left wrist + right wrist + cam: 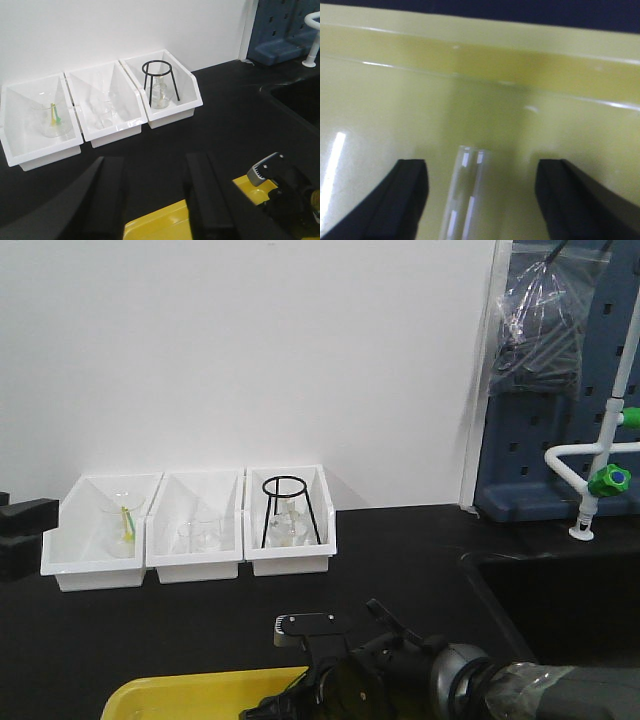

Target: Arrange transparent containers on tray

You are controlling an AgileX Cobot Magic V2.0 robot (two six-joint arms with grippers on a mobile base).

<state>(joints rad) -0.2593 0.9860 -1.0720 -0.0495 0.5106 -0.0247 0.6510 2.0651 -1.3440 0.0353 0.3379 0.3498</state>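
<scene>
A clear glass test tube lies on the floor of the yellow tray, its flat end towards the tray's far rim. My right gripper is open and straddles the tube, with a wide gap to each black finger. In the front view the right arm reaches down over the tray at the bottom edge. My left gripper is open and empty, hanging high above the black tabletop to the left of the tray.
Three white bins stand side by side at the back wall. The left two hold glassware; the right one holds a black ring stand. A sink and a green-handled tap are at the right.
</scene>
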